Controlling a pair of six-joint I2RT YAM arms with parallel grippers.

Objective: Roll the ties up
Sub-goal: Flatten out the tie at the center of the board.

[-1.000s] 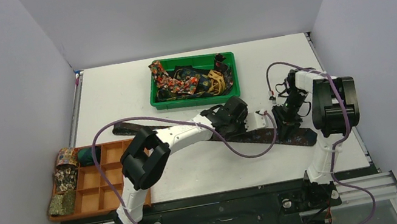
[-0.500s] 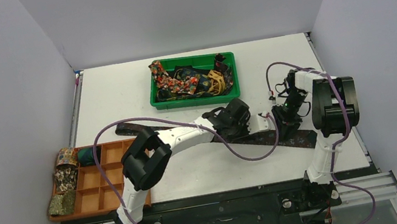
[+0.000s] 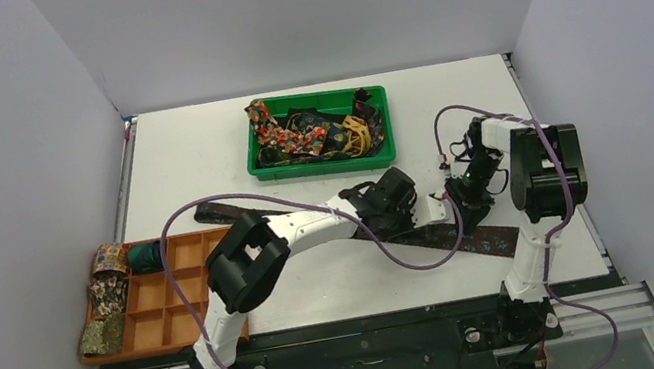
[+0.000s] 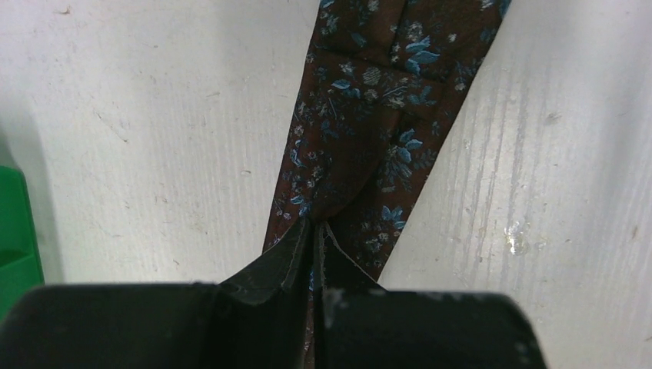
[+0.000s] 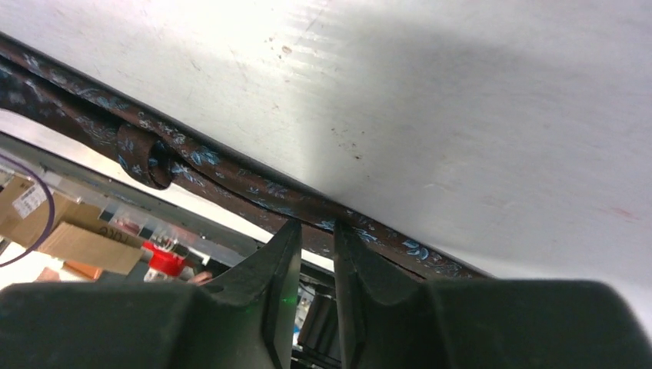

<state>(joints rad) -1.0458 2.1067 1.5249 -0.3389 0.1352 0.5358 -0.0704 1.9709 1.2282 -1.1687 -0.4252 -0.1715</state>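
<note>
Two grippers, one brown tie.
Top view: the brown tie [image 3: 490, 239] lies slantwise across the table [image 3: 196, 157], on the near side of the green bin [image 3: 319, 164]; the left gripper [image 3: 425, 213] and right gripper [image 3: 462, 197] sit close together on its right part. Left wrist: the fingertips [image 4: 284, 254] are pressed together, pinching the cloth. Right wrist: the fingers [image 5: 281, 257] stand narrowly apart, closing over the tie.

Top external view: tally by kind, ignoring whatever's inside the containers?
Dark brown blue-flowered fabric tie laid out: 1
Green plastic bin: 1
Orange compartmented tray: 1
Left gripper, right gripper: 2
Total: 5
</note>
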